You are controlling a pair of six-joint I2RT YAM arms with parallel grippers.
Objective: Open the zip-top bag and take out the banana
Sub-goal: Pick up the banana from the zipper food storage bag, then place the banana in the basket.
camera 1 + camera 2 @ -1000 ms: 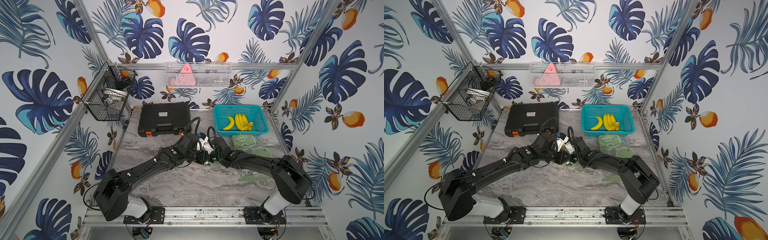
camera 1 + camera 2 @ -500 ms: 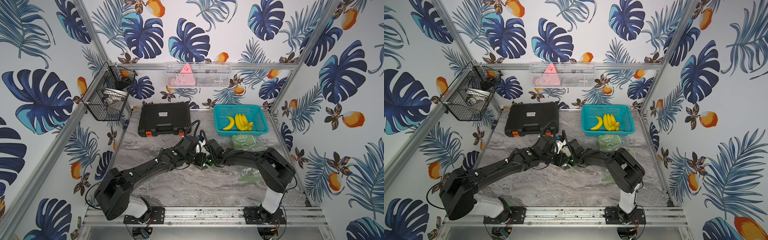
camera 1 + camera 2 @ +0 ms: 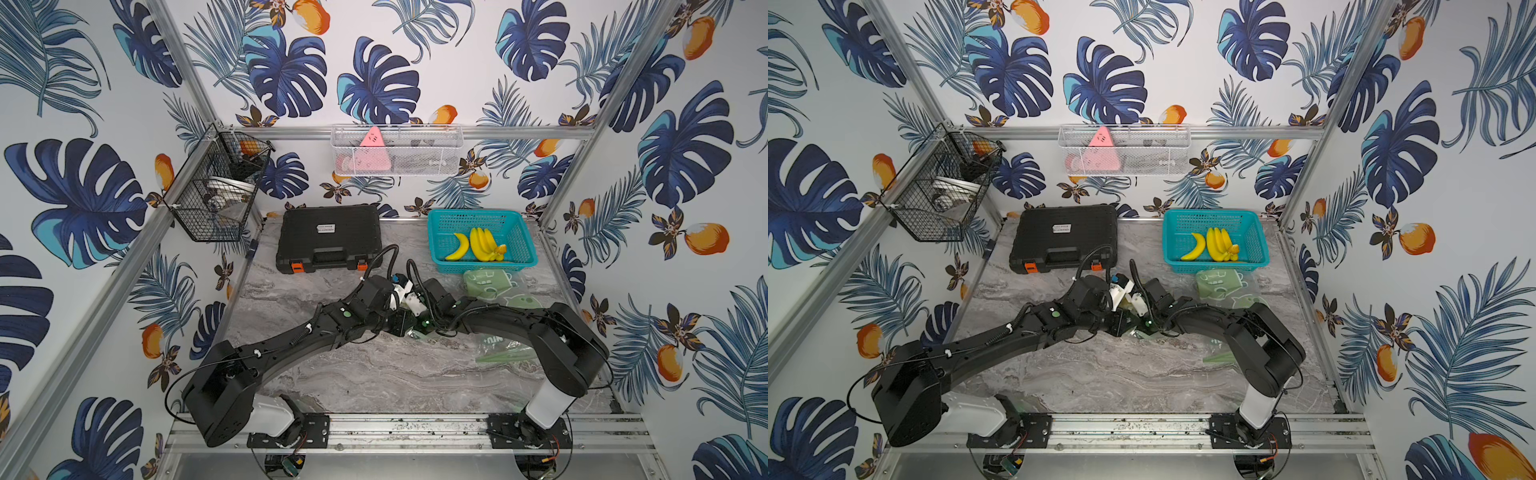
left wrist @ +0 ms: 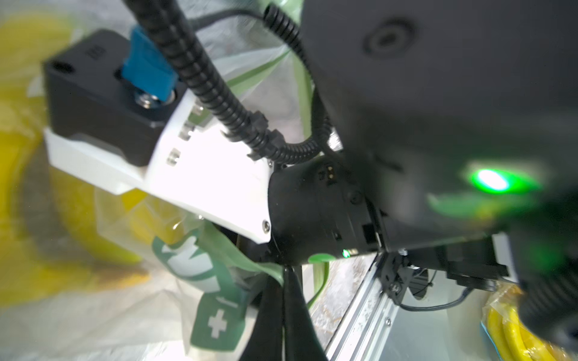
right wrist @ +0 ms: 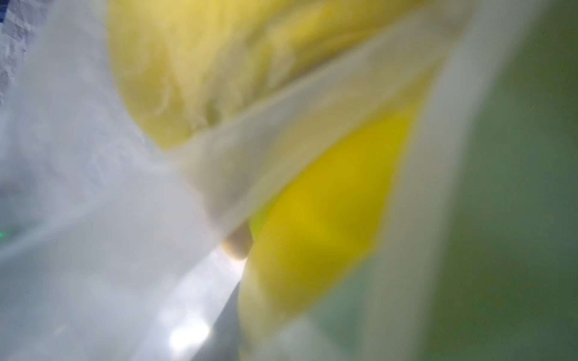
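my left hand is pinched tight on the green edge of the zip-top bag, at the centre of the table. my right hand is buried in plastic and i can't tell its grip. the banana sits inside the bag.

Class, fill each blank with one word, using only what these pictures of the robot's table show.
1. The teal basket holds yellow ____.
2. The black case lies to the basket's ____.
3. The pink triangle sits in a white shelf on the ____ wall.
4. The left gripper is ____ on the bag.
Missing words: bananas; left; back; shut.
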